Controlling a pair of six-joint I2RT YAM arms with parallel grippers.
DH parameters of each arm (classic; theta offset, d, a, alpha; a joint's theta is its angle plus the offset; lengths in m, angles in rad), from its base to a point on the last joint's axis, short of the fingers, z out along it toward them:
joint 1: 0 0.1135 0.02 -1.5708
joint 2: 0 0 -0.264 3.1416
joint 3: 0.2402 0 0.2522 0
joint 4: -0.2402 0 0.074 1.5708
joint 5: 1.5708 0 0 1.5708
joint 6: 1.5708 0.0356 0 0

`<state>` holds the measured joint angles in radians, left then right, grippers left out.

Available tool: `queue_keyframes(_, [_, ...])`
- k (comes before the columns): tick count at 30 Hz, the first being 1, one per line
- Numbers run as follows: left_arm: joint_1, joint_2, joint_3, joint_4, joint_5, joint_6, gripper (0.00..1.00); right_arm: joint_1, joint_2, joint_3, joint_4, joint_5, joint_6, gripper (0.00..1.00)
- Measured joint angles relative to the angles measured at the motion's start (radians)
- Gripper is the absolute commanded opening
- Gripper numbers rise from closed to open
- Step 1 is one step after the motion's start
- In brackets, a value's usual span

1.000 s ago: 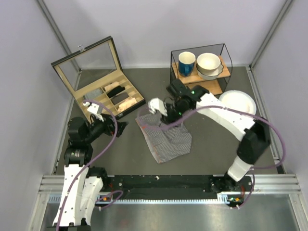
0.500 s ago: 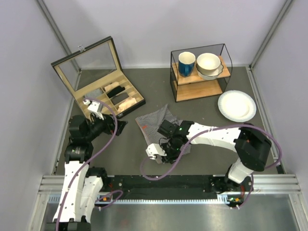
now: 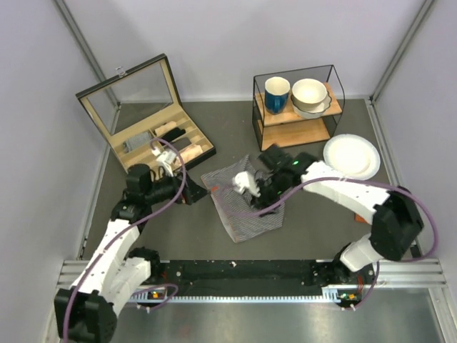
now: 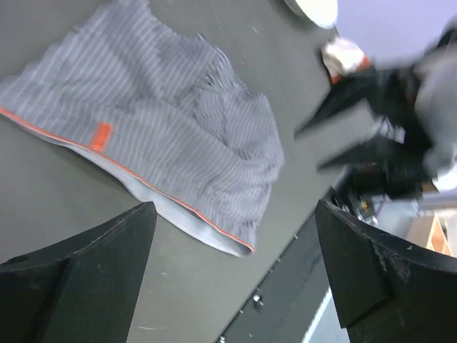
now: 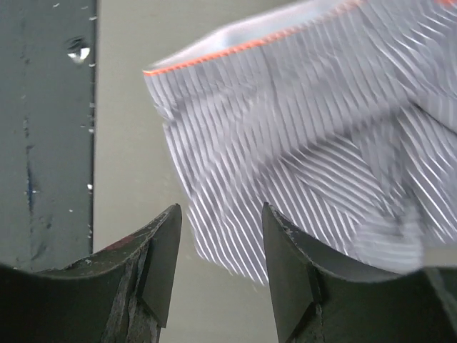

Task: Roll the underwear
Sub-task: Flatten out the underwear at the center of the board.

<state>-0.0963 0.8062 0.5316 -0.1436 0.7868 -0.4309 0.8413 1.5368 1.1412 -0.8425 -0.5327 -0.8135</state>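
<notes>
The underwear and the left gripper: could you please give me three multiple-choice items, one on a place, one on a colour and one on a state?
1. Where does the underwear lie?
A) in the wooden box
B) on the table
C) on the white plate

2. What colour is the trim along its edge?
A) orange
B) green
C) blue

3. How is the left gripper?
A) shut tight
B) open, holding nothing
C) shut on the underwear

Key:
1 B, it is spread on the dark table top.
2 A, an orange line runs along the hem.
3 B, its fingers stand wide apart with nothing between them.
</notes>
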Motion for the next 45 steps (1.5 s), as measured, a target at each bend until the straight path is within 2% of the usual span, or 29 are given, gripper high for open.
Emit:
queue_keyframes(2, [-0.103,0.002,0.001,-0.019,-0.039,-0.024,0.95,-0.105,-0.068,0.005,-0.011,-0.021,0.014,0.50])
queue_keyframes(5, [-0.317,0.002,0.003,-0.046,-0.175,-0.069,0.89,-0.195,-0.121,0.005,-0.031,-0.042,0.034,0.49])
queue_keyframes(7, [-0.499,0.012,0.003,-0.067,-0.315,-0.108,0.79,-0.229,-0.119,0.004,-0.041,-0.056,0.050,0.49])
queue_keyframes(10, [-0.689,0.065,0.003,-0.087,-0.469,-0.172,0.73,-0.266,-0.089,-0.002,-0.047,-0.067,0.066,0.49])
queue_keyframes(13, [-0.809,0.175,0.005,-0.100,-0.580,-0.226,0.65,-0.285,-0.051,-0.008,-0.055,-0.066,0.078,0.49])
queue_keyframes(20, [-0.889,0.437,0.080,-0.131,-0.681,-0.274,0.59,-0.288,-0.003,-0.016,-0.067,-0.066,0.084,0.49])
queue_keyframes(29, [-0.896,0.529,0.114,-0.108,-0.671,-0.275,0.43,-0.288,0.048,-0.016,-0.067,-0.061,0.085,0.49])
queue_keyframes(35, [-0.898,0.534,0.106,-0.076,-0.625,-0.280,0.12,-0.288,0.079,-0.016,-0.067,-0.046,0.084,0.49])
queue_keyframes(36, [-0.898,0.534,0.100,-0.068,-0.616,-0.281,0.02,-0.288,0.084,-0.016,-0.067,-0.041,0.084,0.49])
queue_keyframes(41, [-0.899,0.522,0.053,-0.040,-0.573,-0.286,0.00,-0.288,0.111,-0.018,-0.067,-0.021,0.082,0.49])
queue_keyframes(45, [-0.900,0.425,-0.036,-0.036,-0.547,-0.313,0.00,-0.288,0.131,-0.022,-0.070,-0.008,0.082,0.49])
